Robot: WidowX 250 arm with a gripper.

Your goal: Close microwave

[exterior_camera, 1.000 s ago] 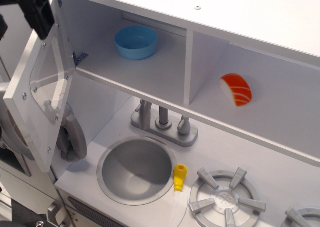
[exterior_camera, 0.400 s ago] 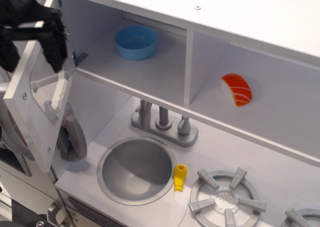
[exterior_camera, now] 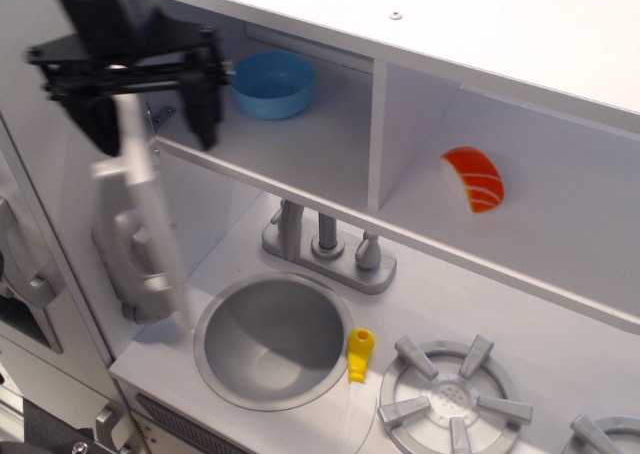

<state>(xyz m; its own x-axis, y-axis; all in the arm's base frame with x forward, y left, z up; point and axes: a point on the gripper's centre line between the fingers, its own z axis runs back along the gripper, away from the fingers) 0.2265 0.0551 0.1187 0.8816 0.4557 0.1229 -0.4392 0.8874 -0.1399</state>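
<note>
White-grey toy microwave [exterior_camera: 290,124] at upper left, its hinged door [exterior_camera: 150,214] blurred, edge-on, long axis near vertical, standing out toward the camera; black gripper [exterior_camera: 140,109] spread open astride the door's top edge; light-blue bowl [exterior_camera: 272,84] inside; round grey sink [exterior_camera: 272,340] below

Counter [exterior_camera: 560,334]: we see a white toy kitchen top.
On it: we see a sink [exterior_camera: 272,340], faucet [exterior_camera: 328,244], yellow piece [exterior_camera: 360,355], burner [exterior_camera: 455,397].
</note>
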